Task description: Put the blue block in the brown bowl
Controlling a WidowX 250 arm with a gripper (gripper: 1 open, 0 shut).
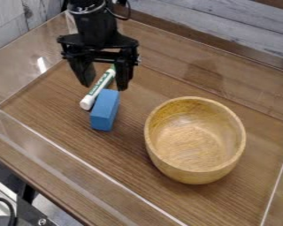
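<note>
The blue block point(103, 110) lies on the wooden table, left of the brown bowl point(196, 139), which is empty and sits at the right front. My gripper point(103, 78) hangs above and just behind the block, pointing down, its two black fingers point(79, 72) spread wide with nothing held. A white marker with a green cap point(96, 88) lies between the fingers and touches the block's far end.
Clear plastic walls point(38, 141) edge the table at the left and front. A pale plank wall runs along the back.
</note>
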